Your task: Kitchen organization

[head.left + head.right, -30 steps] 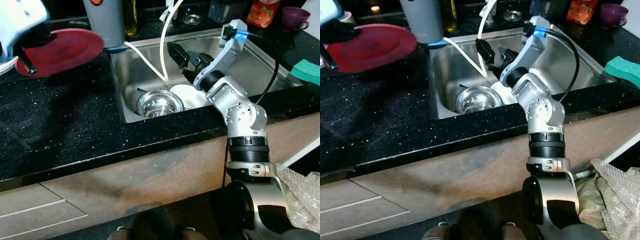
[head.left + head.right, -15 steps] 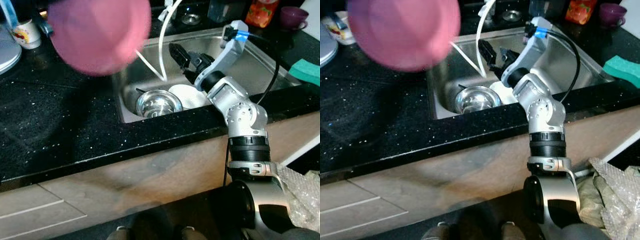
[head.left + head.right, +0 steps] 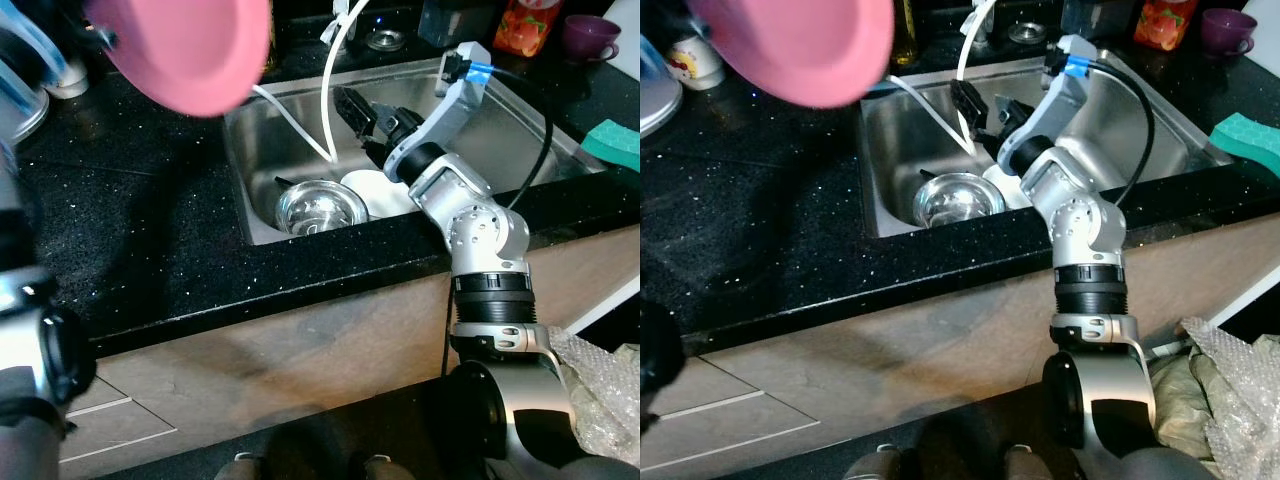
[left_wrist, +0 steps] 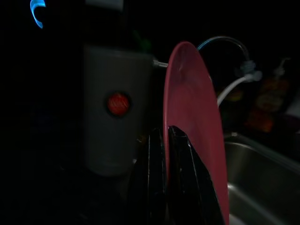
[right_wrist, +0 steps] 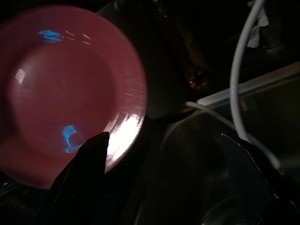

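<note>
A pink-red plate [image 3: 185,50] hangs tilted high over the black counter, close to my head camera at the upper left. My left gripper [image 4: 165,133] is shut on its rim, one black finger on each face of the plate [image 4: 192,126]. My right gripper [image 3: 368,112] is open over the steel sink [image 3: 500,120], holding nothing, a little above a white plate [image 3: 385,190] and a steel bowl [image 3: 320,205] lying in the basin. The right wrist view looks across at the pink plate [image 5: 65,89].
A white hose [image 3: 330,90] curves down into the sink. A grey canister [image 4: 117,108] stands behind the plate. A green sponge [image 3: 615,140], a purple cup [image 3: 590,35] and an orange bottle [image 3: 525,25] sit at the right. My left arm's joint [image 3: 30,350] fills the lower left.
The left gripper has lifted the pink plate from low over the left counter up toward the camera and tipped it. My left arm's joint has come into the lower left. The right arm has held still.
</note>
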